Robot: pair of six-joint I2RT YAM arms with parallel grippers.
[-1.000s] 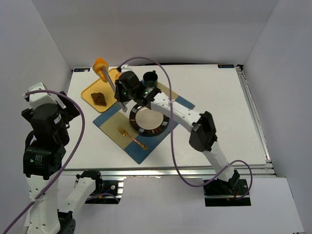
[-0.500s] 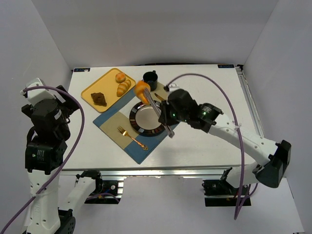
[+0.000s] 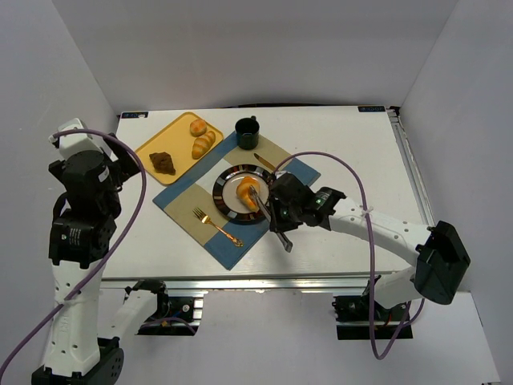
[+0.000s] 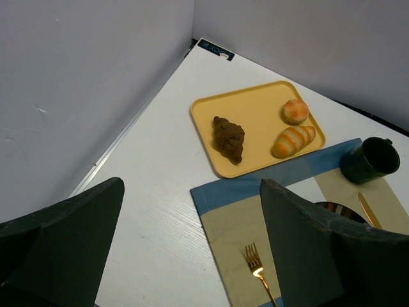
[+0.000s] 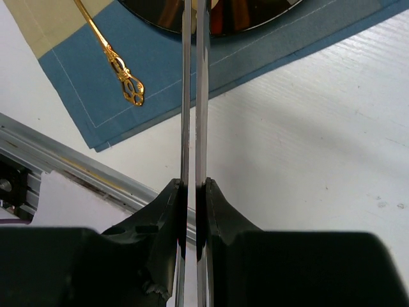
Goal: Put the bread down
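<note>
The left gripper (image 4: 192, 224) hangs with its jaws spread and empty, well away from the work. The right gripper (image 3: 278, 212) is clenched on slim steel tongs (image 3: 268, 215). Just beyond it, at the tong tips, the golden-orange ridged croissant (image 3: 249, 198) sits over the dark-rimmed round plate (image 3: 227, 180). The carrying looks done; letting go and backing off remain.

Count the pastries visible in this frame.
4: a golden croissant in tongs over the plate; a round bun, a striped roll and a dark pastry on the yellow tray.
</note>
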